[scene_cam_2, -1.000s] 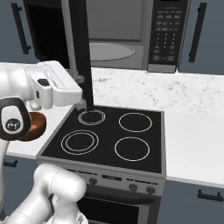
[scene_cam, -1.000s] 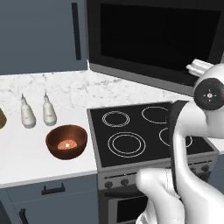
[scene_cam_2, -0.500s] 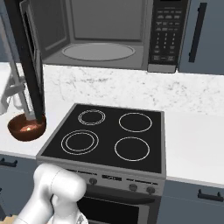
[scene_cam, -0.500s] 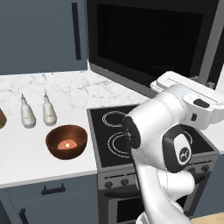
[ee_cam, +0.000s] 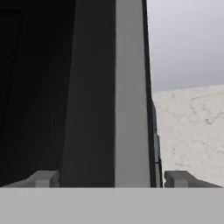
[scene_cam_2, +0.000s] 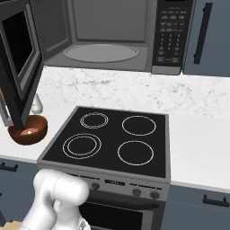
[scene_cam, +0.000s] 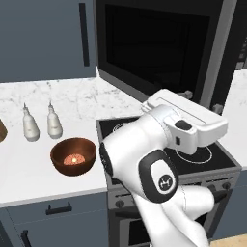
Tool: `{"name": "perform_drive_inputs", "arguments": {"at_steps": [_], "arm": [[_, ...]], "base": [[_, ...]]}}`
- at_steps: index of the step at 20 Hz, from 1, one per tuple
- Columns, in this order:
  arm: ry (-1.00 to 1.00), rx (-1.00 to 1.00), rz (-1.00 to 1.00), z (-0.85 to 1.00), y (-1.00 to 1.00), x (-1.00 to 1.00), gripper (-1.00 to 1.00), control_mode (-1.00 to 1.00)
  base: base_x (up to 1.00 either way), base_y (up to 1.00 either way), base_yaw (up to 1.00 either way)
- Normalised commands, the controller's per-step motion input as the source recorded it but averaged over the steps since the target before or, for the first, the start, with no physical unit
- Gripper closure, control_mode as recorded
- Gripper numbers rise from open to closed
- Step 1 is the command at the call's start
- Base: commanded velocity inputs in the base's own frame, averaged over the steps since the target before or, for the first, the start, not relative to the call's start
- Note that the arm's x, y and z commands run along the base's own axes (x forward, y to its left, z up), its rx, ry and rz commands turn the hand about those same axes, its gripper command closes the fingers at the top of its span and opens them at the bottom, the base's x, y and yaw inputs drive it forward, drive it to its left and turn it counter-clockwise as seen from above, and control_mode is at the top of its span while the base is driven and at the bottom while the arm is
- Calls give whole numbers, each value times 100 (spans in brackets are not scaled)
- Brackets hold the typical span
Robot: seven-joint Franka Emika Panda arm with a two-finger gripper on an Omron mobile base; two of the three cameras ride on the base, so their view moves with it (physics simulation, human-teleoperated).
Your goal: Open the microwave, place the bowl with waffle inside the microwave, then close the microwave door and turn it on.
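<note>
From the hand camera I see my gripper (ee_cam: 111, 179) spread wide, one fingertip (ee_cam: 43, 178) on each side of the free edge of the microwave door (ee_cam: 100, 87) and neither visibly pressing on it; the door's grey edge and black face run straight up between them. Nothing is held. Pale speckled wall shows past the edge on the right of that view.

In the left base view my arm (scene_cam: 159, 159) bulks in the foreground over the stovetop (scene_cam: 120, 128), its hand reaching to the right towards the door's lower edge. Left of the stovetop, on the white marble counter (scene_cam: 29, 169), sits the bowl with waffle (scene_cam: 73, 156), upright, the waffle (scene_cam: 74, 158) at its centre. Just behind it stand two small white bottles (scene_cam: 39, 123), side by side.

Farther back, the right base view shows the microwave (scene_cam_2: 112, 36) above the counter with its door swung out to the left, the grey cavity and glass turntable (scene_cam_2: 100, 52) exposed, the keypad panel (scene_cam_2: 170, 33) on its right edge. The bowl peeks out beneath the open door's bottom corner
</note>
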Motion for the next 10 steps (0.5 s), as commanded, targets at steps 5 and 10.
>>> {"name": "perform_drive_inputs", "arguments": {"at_steps": [5, 10], "arm": [[-1, 1, 0, -14, 5, -13, -100, -100], [-4, 0, 8, 24, 8, -73, -100, -100]], "base": [[0, 0, 0], [0, 0, 0]]}}
